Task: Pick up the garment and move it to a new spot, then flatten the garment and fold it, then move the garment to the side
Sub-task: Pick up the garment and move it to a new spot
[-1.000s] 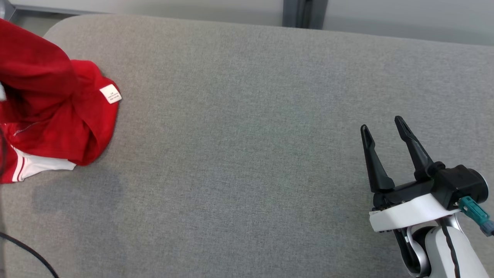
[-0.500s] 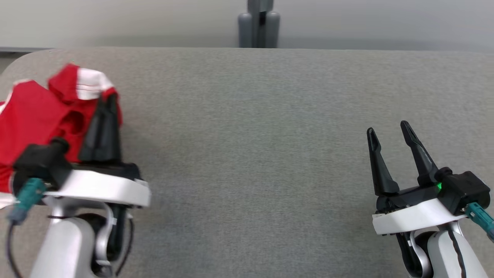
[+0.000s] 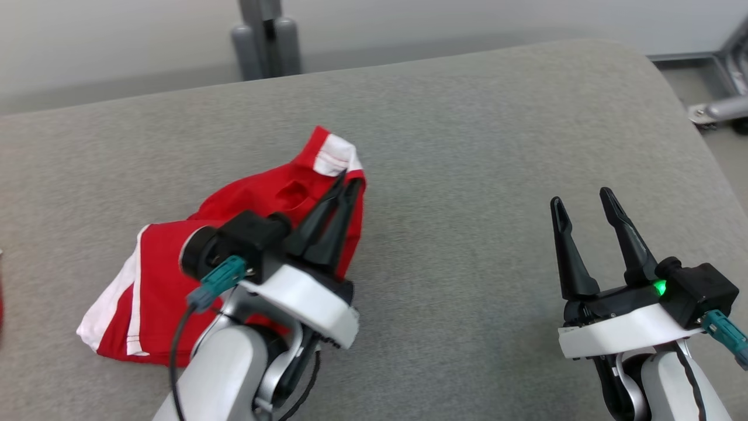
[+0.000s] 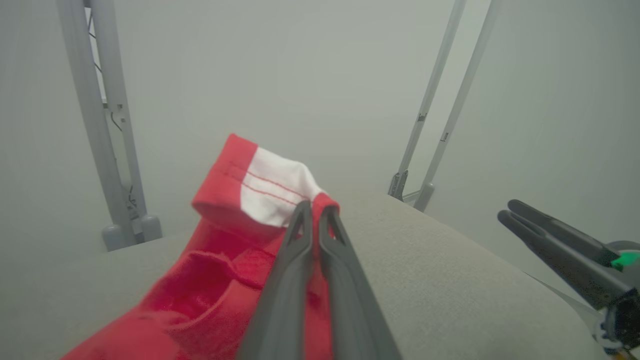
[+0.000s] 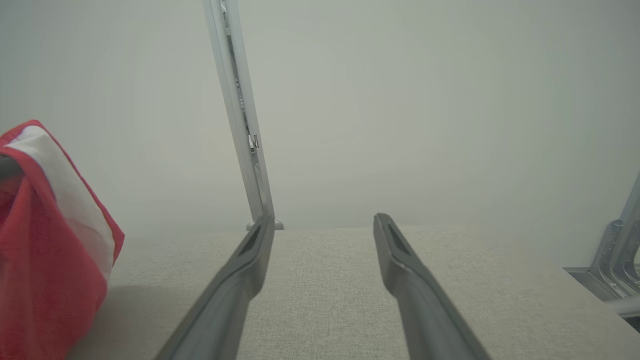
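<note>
Since half a second ago the head camera has been swung toward the right end of the table (image 3: 467, 146), and the garment (image 3: 158, 275), then bunched by the far left corner, is now seen further in along the table. In the head view the left gripper (image 3: 346, 182) is closed tight on a red fold beside the garment's white-banded hem. That end is lifted, while the rest trails on the table toward the near left. The right gripper (image 3: 580, 197) is held wide open and empty near the right end, well apart from the cloth. In the left wrist view the left gripper (image 4: 312, 207) is seen pinched on the garment (image 4: 225, 280) just below the white band. The right gripper (image 4: 506, 211) is seen at the right edge, beyond bare table (image 4: 440, 280). In the right wrist view the spread right gripper (image 5: 325, 220) is held over the table (image 5: 325, 300), with the garment (image 5: 45, 280) at the left edge.
</note>
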Robot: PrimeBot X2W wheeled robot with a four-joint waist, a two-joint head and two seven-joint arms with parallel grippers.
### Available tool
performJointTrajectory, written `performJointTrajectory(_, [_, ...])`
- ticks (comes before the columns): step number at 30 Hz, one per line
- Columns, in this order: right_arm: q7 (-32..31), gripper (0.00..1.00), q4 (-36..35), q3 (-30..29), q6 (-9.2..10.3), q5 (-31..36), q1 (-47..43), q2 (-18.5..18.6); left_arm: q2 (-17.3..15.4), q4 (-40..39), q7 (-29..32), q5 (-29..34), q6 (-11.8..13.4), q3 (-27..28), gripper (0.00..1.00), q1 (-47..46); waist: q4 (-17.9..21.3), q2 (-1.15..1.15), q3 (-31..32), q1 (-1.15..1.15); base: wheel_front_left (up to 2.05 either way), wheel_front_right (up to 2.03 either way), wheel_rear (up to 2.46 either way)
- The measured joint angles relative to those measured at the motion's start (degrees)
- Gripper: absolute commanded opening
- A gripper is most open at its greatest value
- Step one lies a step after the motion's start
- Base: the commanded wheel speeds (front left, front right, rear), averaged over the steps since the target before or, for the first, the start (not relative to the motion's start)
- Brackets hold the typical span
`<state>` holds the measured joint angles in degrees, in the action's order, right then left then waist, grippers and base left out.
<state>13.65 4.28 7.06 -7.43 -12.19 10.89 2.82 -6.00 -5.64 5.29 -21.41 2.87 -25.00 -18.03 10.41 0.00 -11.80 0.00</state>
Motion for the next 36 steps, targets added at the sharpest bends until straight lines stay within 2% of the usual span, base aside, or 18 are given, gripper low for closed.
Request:
performJointTrajectory(6, [0.5, 1.00, 0.4, -0.1, 0.00, -0.8, 0.3, 0.0, 1.9, 9.0, 1.2, -0.8, -3.1, -4.5, 0.00, -6.5, 5.4, 0.00, -1.5, 0.00, 0.00, 0.00, 0.00])
performJointTrajectory(10, [0.7, 1.00, 0.9, 0.5, 0.00, -1.7, 0.6, 0.0, 2.7, 17.6, 1.0, -2.3, -3.9, -5.6, 0.00, -9.6, 8.0, 0.00, -2.9, 0.00, 0.00, 0.00, 0.00])
performJointTrajectory(11, [0.8, 1.00, 1.0, 0.5, 0.00, -1.9, 0.7, 0.0, 2.9, 19.5, 1.2, -2.9, -3.9, -5.7, 0.46, -10.2, 8.4, 0.00, -3.3, 0.00, 0.00, 0.00, 0.00])
performJointTrajectory(12, [1.0, 1.00, 1.2, 0.6, 0.00, -2.1, 0.7, 0.0, 2.9, 21.0, 1.1, -3.4, -4.1, -5.7, 1.00, -10.7, 8.7, 0.00, -3.8, 0.00, 0.00, 0.00, 0.00])
performJointTrajectory(16, [1.1, 1.00, 1.7, 0.4, 0.00, -2.3, 0.9, 0.0, 3.0, 24.4, -0.6, -4.1, -4.9, -6.8, 1.00, -12.3, 9.0, 0.00, -4.8, 0.00, 0.00, 0.00, 0.00])
performJointTrajectory(21, [1.3, 1.00, 2.0, -0.6, 0.00, -2.2, 1.2, 0.0, 3.0, 26.0, -3.1, -4.5, -5.0, -7.0, 1.00, -12.7, 7.3, 0.00, -4.6, 0.00, 0.00, 0.00, 0.00])
performJointTrajectory(28, [1.3, 1.00, 2.1, -1.6, 0.00, -1.3, 1.5, 0.0, 0.4, 25.8, -8.6, -4.9, -2.2, -2.8, 1.00, -11.1, 4.1, 0.00, -3.6, 0.00, 0.00, 0.00, 0.00])
performJointTrajectory(31, [1.4, 1.00, 2.1, -2.0, 0.00, -0.7, 1.4, 0.0, -1.5, 25.2, -10.4, -6.0, -1.4, -0.1, 1.00, -10.2, 2.1, 0.00, -2.9, 0.00, 0.00, 0.00, 0.00])
performJointTrajectory(36, [1.1, 1.00, 2.2, -2.4, 0.00, 0.6, 0.8, 0.0, -5.4, 24.0, -13.6, -6.5, 1.6, 4.7, 1.00, -8.0, -1.3, 0.00, -1.4, 0.00, 0.00, 0.00, 0.00])
